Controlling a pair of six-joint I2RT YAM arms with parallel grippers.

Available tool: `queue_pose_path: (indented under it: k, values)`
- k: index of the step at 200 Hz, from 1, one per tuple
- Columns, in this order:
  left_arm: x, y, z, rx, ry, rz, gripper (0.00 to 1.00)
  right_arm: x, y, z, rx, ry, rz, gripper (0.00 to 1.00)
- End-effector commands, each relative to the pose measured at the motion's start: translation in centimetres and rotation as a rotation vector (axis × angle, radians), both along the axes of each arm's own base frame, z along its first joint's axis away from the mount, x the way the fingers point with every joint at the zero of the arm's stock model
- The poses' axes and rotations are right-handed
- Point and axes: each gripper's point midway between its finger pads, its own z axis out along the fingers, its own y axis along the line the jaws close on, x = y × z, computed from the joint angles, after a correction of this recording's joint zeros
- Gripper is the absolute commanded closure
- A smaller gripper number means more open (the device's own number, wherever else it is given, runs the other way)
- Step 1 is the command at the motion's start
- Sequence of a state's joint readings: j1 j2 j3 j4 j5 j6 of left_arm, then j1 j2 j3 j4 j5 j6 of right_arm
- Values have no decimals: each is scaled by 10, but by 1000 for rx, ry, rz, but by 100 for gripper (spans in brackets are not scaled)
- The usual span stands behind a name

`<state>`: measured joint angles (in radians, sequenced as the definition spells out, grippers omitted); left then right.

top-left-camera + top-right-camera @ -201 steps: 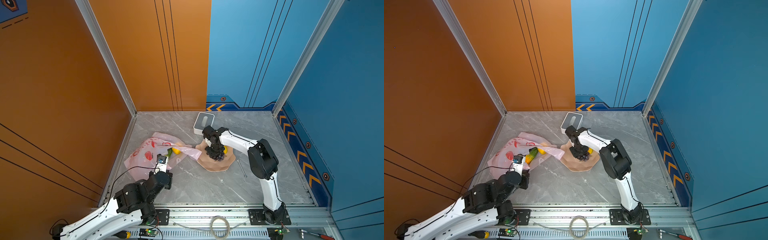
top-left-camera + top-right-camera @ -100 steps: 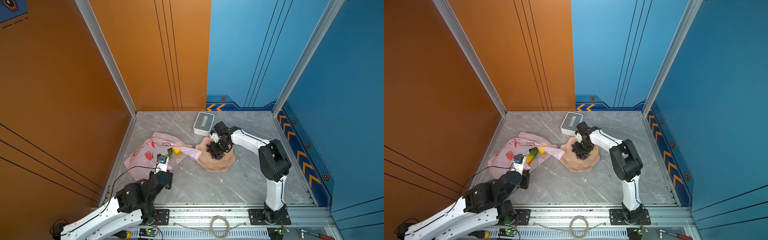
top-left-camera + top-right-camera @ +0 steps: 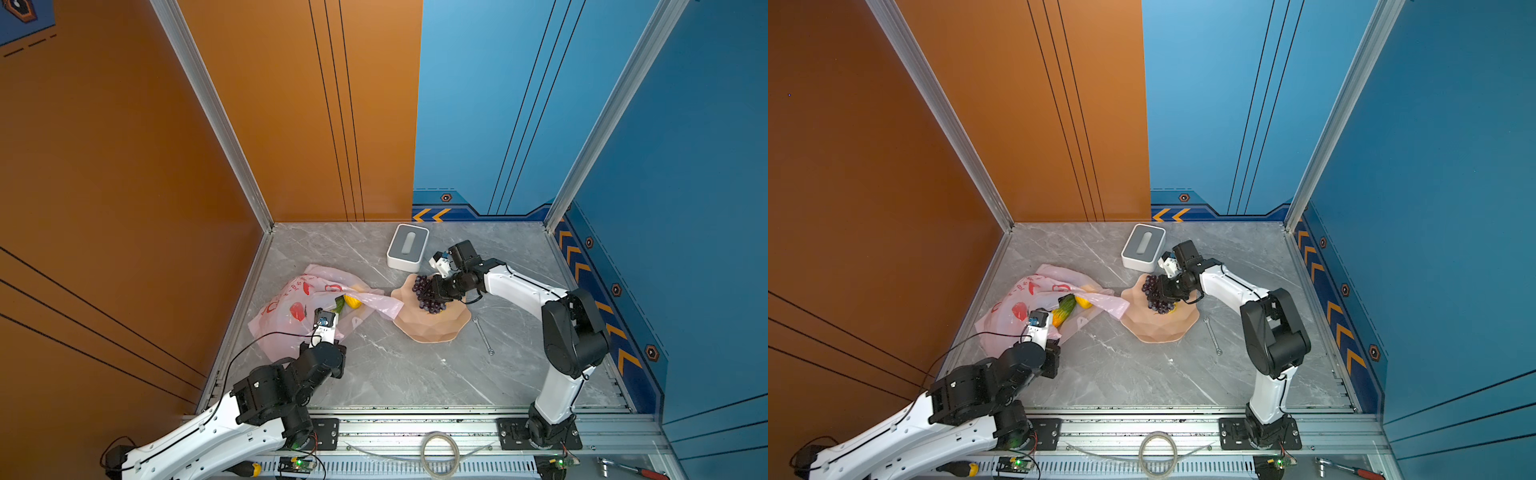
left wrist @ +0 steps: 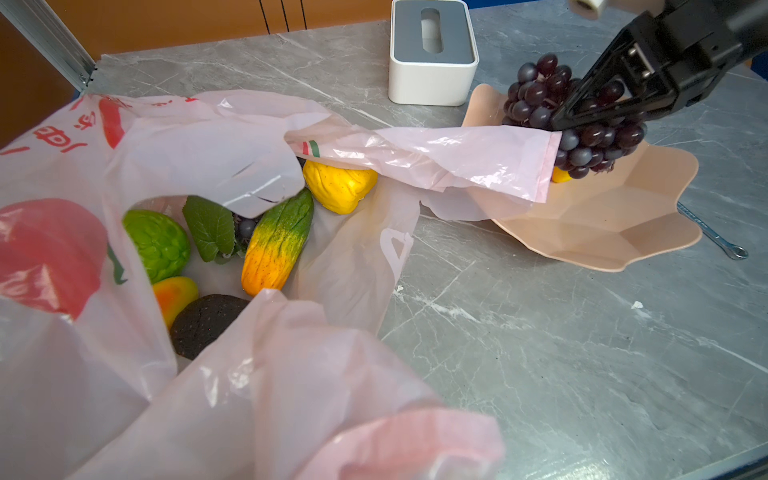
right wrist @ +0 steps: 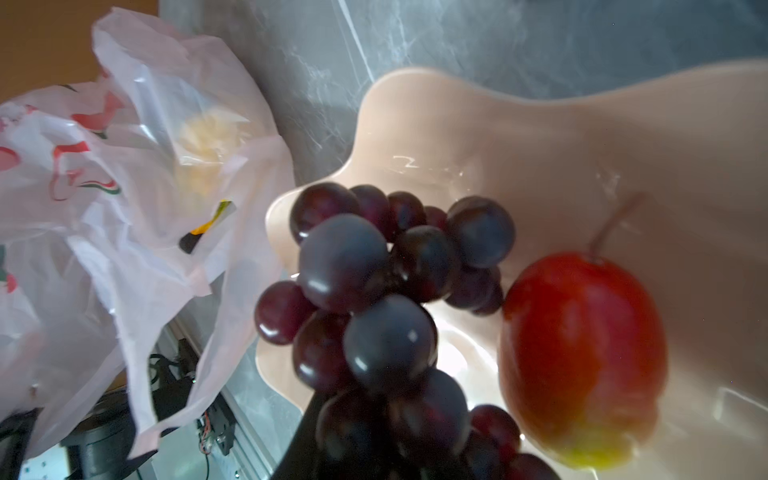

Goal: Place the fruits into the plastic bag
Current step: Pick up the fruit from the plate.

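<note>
Several toy fruits already sit inside the crinkly pink plastic bag (image 4: pixel 199 137) on the grey bench (image 3: pixel 395 374): a lime-green one (image 4: pixel 158 243), a yellow one (image 4: pixel 338 185) and a blackish avocado (image 4: pixel 203 322). My right pincer (image 4: pixel 582 120) is clenched on a glossy dark purple grape bunch (image 4: pixel 536 99), which hangs over the peach plate (image 4: pixel 602 232) where a red-orange mango (image 5: pixel 582 340) lies. That arm's forearm slopes down toward the plate. My left pincer (image 3: pixel 329 328) is clenched on the bag's near rim, its arm folded, holding it well above the bench.
</note>
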<state>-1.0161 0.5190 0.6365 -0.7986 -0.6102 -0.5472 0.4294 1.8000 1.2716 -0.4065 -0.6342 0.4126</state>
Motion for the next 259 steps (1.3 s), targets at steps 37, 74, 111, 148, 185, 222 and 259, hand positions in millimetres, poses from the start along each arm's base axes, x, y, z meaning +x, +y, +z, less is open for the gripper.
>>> queue_pose_path:
  k: [37,74,111,148,185,222,259]
  values:
    - [-1,2,2,1,-7,4,100,5,6,50,212,-43,-30,76]
    - [-2,3,3,-7,-12,4,100,6,0,68,259,-63,-47,76]
    - [-1,3,4,-8,-14,4,100,-3,1,99,325,-96,-41,76]
    - [-2,2,3,-7,-9,0,100,-17,3,142,390,-158,-17,76]
    - [-2,1,3,-11,-5,-2,100,-49,17,185,431,-204,62,76]
    - [-2,0,2,-8,1,-5,100,-86,42,208,459,-231,156,76]
    - [-3,1,4,-18,5,-2,100,-117,73,220,477,-241,254,76]
